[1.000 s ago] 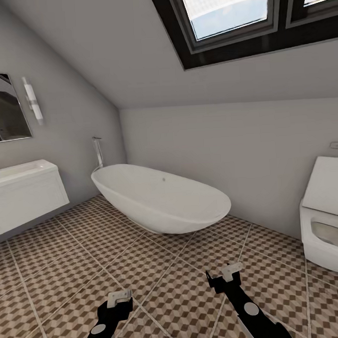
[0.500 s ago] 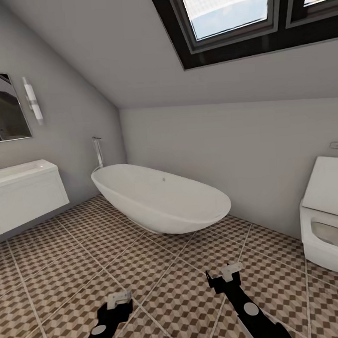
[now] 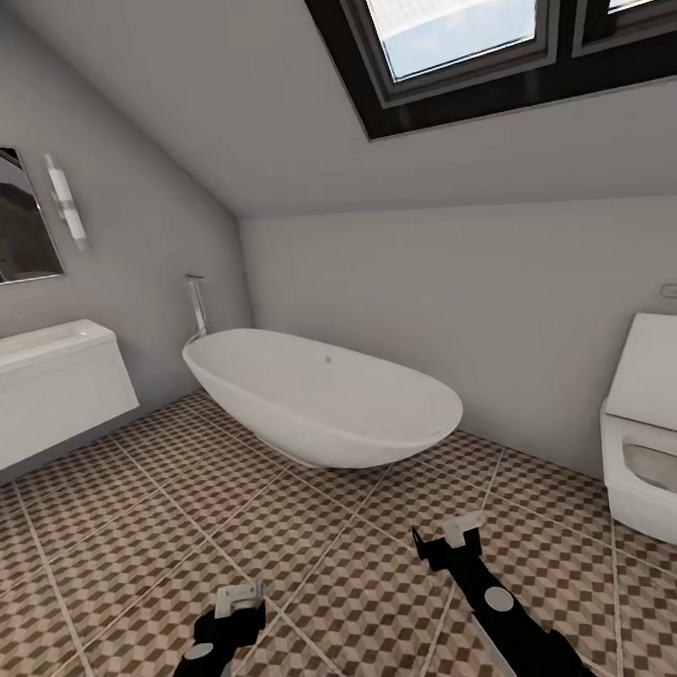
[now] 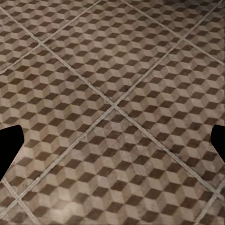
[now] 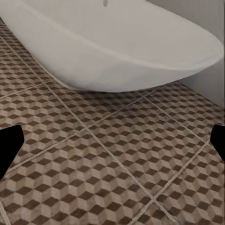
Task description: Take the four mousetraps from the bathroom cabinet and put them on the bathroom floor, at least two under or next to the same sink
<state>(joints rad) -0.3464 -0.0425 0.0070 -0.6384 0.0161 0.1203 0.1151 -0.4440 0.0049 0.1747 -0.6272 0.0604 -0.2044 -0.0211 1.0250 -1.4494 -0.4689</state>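
Observation:
The mousetraps and the cabinet are out of view. The brown-and-beige cube-patterned bathroom floor (image 3: 321, 540) spreads out ahead of me. The white bathroom sink (image 3: 38, 342) on its wall-hung drawer unit stands at the far left. My left gripper (image 3: 239, 597) hangs low over the tiles, open and holding nothing; in its wrist view the left gripper (image 4: 112, 145) has bare floor (image 4: 117, 93) between its dark fingertips (image 4: 9, 145). My right gripper (image 3: 451, 534) is also open and holding nothing, and in its wrist view the right gripper (image 5: 112, 145) points toward the tub.
An oval white bathtub (image 3: 322, 390) stands against the back wall, with its side close ahead in the right wrist view (image 5: 117, 47). A white toilet (image 3: 655, 439) is at the right. A mirror (image 3: 5, 214) hangs above the sink. The sloped ceiling holds a dark-framed skylight (image 3: 480, 29).
My right gripper has shifted slightly forward, away from me. The left arm has risen a little. The room and the camera have stayed as they were.

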